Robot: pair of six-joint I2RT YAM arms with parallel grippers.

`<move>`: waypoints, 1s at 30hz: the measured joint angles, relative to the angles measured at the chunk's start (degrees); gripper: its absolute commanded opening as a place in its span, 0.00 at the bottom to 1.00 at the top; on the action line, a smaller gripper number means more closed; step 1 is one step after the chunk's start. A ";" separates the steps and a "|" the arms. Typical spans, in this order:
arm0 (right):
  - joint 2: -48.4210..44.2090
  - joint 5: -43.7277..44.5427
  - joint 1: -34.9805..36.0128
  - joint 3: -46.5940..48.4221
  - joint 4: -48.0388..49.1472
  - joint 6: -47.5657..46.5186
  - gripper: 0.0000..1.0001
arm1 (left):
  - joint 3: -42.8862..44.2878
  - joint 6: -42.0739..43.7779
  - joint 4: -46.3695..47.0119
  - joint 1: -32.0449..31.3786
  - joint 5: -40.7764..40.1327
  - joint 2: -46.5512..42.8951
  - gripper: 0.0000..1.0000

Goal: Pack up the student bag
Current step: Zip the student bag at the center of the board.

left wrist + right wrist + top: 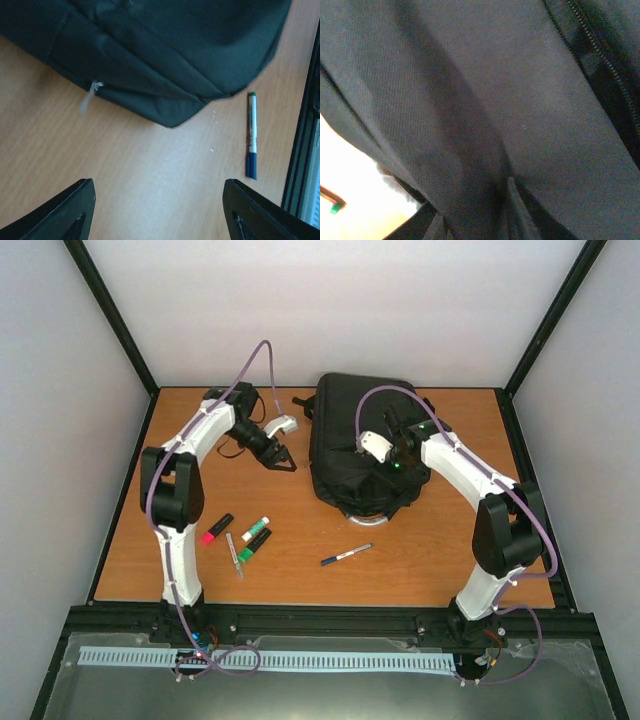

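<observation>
So, nearest the arms a pink highlighter (215,528), a couple of green markers (252,547) and a thin pen (234,555) lie around 8 o'clock on the wooden table (420,570), with a blue-capped marker (345,555) at 6. Left gripper (283,462) hangs at 11, jaws spread, nothing in them. The black backpack (345,430) lies flat at 1 o'clock. Right gripper (388,462) is right over its fabric, maybe touching, and I can't tell if it's pinching anything.

The bag (345,455) is showing matt, finely woven black cloth; the surface (290,582) is showing smooth, lightly glossy wood.
</observation>
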 measured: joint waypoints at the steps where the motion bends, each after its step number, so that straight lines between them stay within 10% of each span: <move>1: 0.00 0.28 0.00 0.17 -0.31 -0.28 0.42 | 0.85 -0.02 0.74 0.00 0.48 1.36 0.72; 8: 0.02 -1.68 -0.07 4.33 -3.87 -1.81 0.55 | 7.76 -0.02 4.09 -0.57 1.38 11.52 0.72; 30: 17.79 -10.62 -0.17 28.28 -5.16 2.01 0.53 | 10.36 -0.31 9.38 -3.50 -0.11 18.51 0.62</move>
